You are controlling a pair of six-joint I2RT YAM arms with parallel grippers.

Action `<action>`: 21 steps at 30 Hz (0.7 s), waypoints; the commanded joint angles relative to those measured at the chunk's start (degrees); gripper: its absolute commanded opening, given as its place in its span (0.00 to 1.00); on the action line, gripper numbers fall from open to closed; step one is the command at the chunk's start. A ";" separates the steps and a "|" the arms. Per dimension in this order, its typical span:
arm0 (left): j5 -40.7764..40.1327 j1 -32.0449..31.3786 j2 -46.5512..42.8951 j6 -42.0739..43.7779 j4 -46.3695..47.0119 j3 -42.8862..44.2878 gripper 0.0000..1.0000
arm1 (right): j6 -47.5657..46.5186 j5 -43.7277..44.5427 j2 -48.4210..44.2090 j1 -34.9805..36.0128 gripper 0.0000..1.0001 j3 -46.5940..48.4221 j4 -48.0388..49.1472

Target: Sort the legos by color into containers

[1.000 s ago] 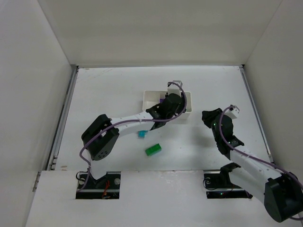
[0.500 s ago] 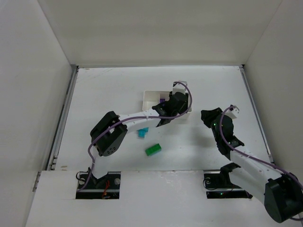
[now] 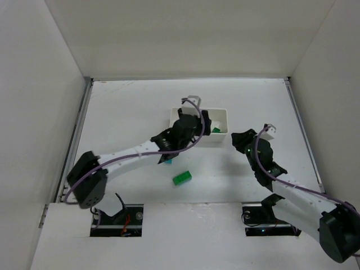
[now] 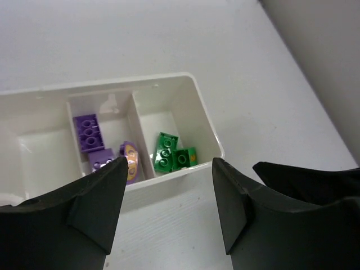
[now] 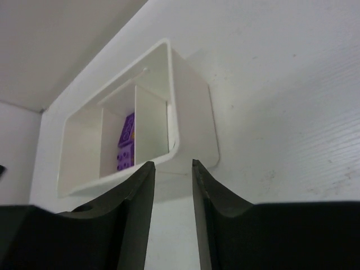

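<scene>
The white tray (image 3: 223, 111) has three containers in a row. In the left wrist view the tray (image 4: 197, 95) holds purple legos (image 4: 89, 134) in its middle container and green legos (image 4: 169, 154) in its right one. My left gripper (image 3: 188, 126) hangs over the tray's near wall, open (image 4: 169, 208) and holding nothing. A green lego (image 3: 181, 178) lies on the table. A cyan lego (image 3: 167, 161) lies partly under the left arm. My right gripper (image 3: 236, 138) sits just right of the tray, its jaws slightly open (image 5: 171, 166) with nothing between them. That view shows the tray's end wall (image 5: 194, 118).
White walls enclose the table on the left, back and right. The left arm stretches diagonally from the near left up to the tray, crossing above the cyan lego. Bare table lies between the tray and the right wall.
My left gripper has opened and shifted left from over the tray's right container, where green legos now show. My right gripper has opened a little and moved left toward the tray.
</scene>
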 commanded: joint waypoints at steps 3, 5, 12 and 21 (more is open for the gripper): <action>-7.55 1.83 -20.98 -2.72 3.44 -17.26 0.59 | -9.81 0.12 2.38 10.03 0.30 5.41 6.32; -8.96 2.71 -29.15 -5.70 1.86 -23.77 0.59 | -13.76 -0.32 5.45 14.86 0.28 7.35 7.55; -10.28 7.53 -48.78 -17.74 -12.62 -36.97 0.58 | -24.40 -7.96 24.86 26.21 0.45 20.08 2.48; -7.38 14.39 -50.55 -24.60 -24.77 -39.44 0.58 | -33.28 -7.97 38.33 32.29 0.80 32.92 -7.02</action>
